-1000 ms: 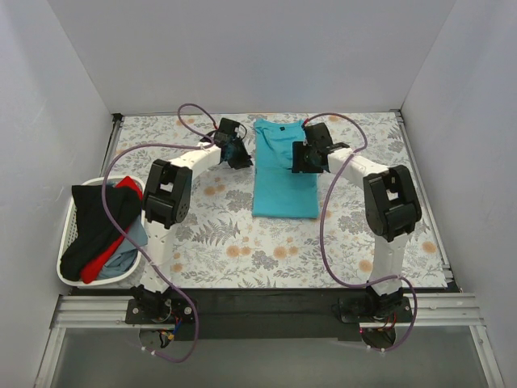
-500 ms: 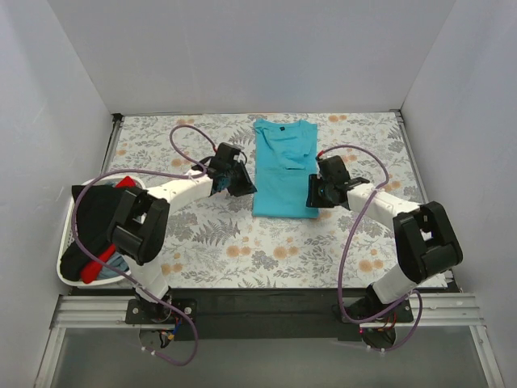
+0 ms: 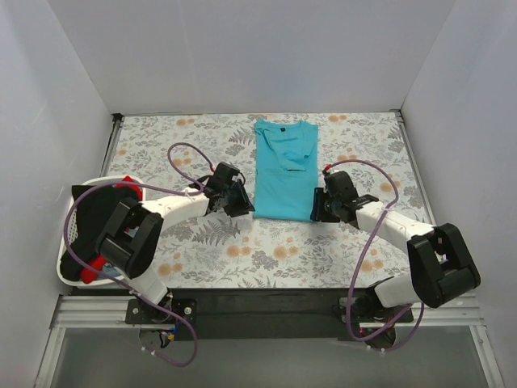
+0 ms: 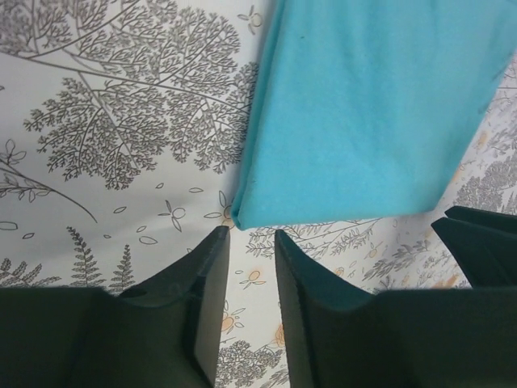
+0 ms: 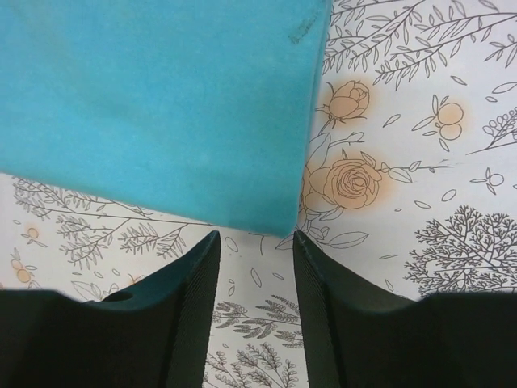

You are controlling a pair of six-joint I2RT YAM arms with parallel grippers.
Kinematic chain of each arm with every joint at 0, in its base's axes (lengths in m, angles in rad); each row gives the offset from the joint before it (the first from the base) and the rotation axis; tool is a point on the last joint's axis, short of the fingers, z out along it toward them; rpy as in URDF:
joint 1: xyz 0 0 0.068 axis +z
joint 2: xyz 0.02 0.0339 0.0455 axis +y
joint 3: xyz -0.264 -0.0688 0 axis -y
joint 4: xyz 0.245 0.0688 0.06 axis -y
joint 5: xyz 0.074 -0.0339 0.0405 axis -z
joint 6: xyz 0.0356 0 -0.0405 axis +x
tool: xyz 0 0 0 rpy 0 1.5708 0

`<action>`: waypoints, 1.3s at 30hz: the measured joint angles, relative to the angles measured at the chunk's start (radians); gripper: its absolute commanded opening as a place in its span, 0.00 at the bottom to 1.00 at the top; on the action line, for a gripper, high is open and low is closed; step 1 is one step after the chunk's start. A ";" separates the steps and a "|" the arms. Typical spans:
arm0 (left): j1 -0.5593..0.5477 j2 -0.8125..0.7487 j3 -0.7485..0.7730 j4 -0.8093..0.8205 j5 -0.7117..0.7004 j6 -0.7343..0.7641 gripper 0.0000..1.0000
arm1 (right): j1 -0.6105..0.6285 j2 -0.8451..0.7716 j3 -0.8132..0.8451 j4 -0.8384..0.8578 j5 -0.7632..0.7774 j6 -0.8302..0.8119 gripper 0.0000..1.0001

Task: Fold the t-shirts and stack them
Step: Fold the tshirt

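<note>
A plain turquoise t-shirt (image 3: pixel 283 166) lies flat on the flowered table, folded lengthwise into a long strip, collar at the far end. My left gripper (image 3: pixel 242 206) is open and empty just off the strip's near left corner (image 4: pixel 242 218). My right gripper (image 3: pixel 319 212) is open and empty just off the near right corner (image 5: pixel 283 226). In both wrist views the cloth edge lies just beyond the fingertips, not between them. Black, red and light blue shirts (image 3: pixel 101 222) are heaped in a white basket (image 3: pixel 68 234) at the left.
The flowered cloth (image 3: pixel 266 250) covers the table inside white walls. The basket stands at the table's left edge beside the left arm. Purple cables loop off both arms.
Both grippers have moved toward me along the shirt's sides, from beside its upper middle to its near corners. The shirt itself lies as before.
</note>
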 measured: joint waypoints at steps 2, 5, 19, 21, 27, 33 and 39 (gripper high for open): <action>0.000 -0.008 0.000 0.013 0.000 -0.003 0.34 | 0.000 -0.025 -0.005 0.000 0.003 0.008 0.52; 0.000 -0.008 -0.011 0.037 0.003 -0.007 0.35 | 0.000 -0.035 -0.008 0.001 0.003 0.027 0.54; 0.000 0.077 -0.013 0.084 0.021 -0.051 0.34 | -0.043 0.000 -0.022 0.014 -0.009 0.099 0.50; 0.000 0.081 -0.013 0.090 0.021 -0.055 0.34 | -0.047 0.021 -0.022 0.017 -0.016 0.109 0.49; 0.000 0.103 0.000 0.111 0.028 -0.065 0.29 | -0.048 0.050 -0.022 0.038 -0.034 0.119 0.46; 0.000 0.111 0.000 0.119 0.032 -0.069 0.19 | -0.048 0.066 -0.021 0.068 -0.040 0.132 0.39; -0.001 0.122 0.002 0.121 0.039 -0.071 0.00 | -0.048 0.085 -0.019 0.092 -0.059 0.137 0.17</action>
